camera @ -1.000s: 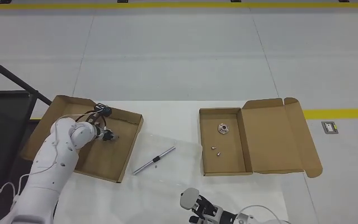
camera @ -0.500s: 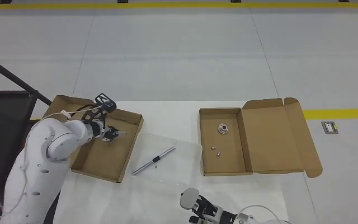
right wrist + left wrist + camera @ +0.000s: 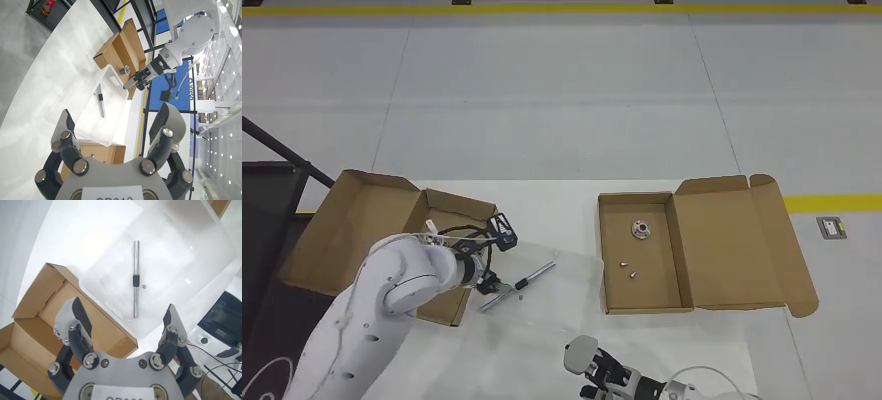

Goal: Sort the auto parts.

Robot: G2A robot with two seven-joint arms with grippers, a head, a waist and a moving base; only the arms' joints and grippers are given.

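Rod (image 3: 136, 279) lay flat on the floor of a clear tray (image 3: 170, 256) near the middle of the white tabletop (image 3: 542, 205). In the top view it ran from about 8 o'clock to 2 o'clock, with a dark band just short of its middle. A small dark part (image 3: 144, 287) sat just beside that band, apart from the rod.

The left claw (image 3: 122, 304) hung released over the tray's 9 o'clock edge, near the rod's 8 o'clock end. Its two fingers (image 3: 81, 313) were spread wide and grasped nothing, and the rod lay ahead of them, untouched.

At 9 o'clock from the tray stood the left box (image 3: 352, 230), open, its near wall touching or just beside the tray's rim. A silvery round hub (image 3: 124, 70) stood upright inside it.

At 3 o'clock, right beside the tray, was the right box (image 3: 642, 285), its lid folded out toward 3 o'clock. It held a disc (image 3: 640, 230) toward its 12 o'clock end and two small bolts (image 3: 627, 268) close together near its middle.

The right claw (image 3: 115, 109) was released too, with nothing between its spread fingers. It sat near the tabletop's 6 o'clock edge, facing the tray and the left arm beyond it.
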